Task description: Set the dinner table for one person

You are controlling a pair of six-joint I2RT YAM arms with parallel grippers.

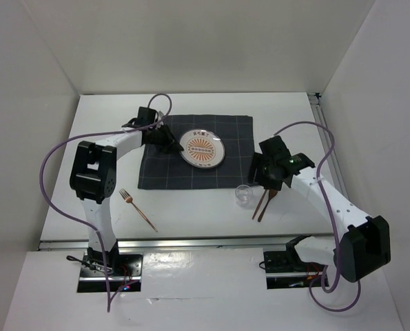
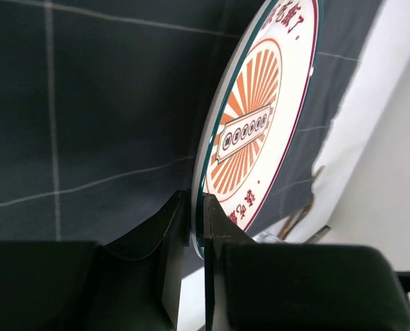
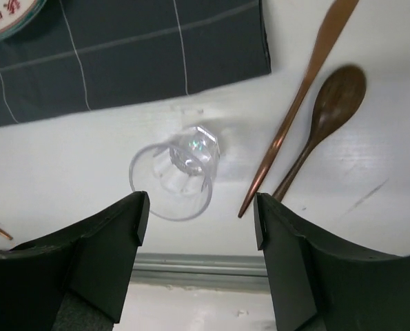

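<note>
The white dinner table point(image 1: 287, 110) carries a dark grey checked cloth point(image 1: 156, 172). A round plate point(image 1: 202, 149) with an orange sunburst lies on the cloth. My left gripper point(image 1: 171, 142) is shut on the plate's left rim. In the left wrist view both fingers clamp that rim point(image 2: 199, 221) and the plate point(image 2: 260, 117) stretches away over the cloth point(image 2: 87, 103). My right gripper point(image 1: 262, 176) is open and empty, hovering above a clear glass point(image 1: 244, 195). In the right wrist view the glass point(image 3: 173, 181) stands just beyond the gap of my gripper point(image 3: 201, 207).
A copper knife point(image 3: 301, 110) and a dark wooden spoon point(image 3: 329, 110) lie side by side right of the glass. A copper fork point(image 1: 137, 209) lies on the table's near left. The table's metal front edge point(image 3: 198, 265) runs on the near side of my right fingers.
</note>
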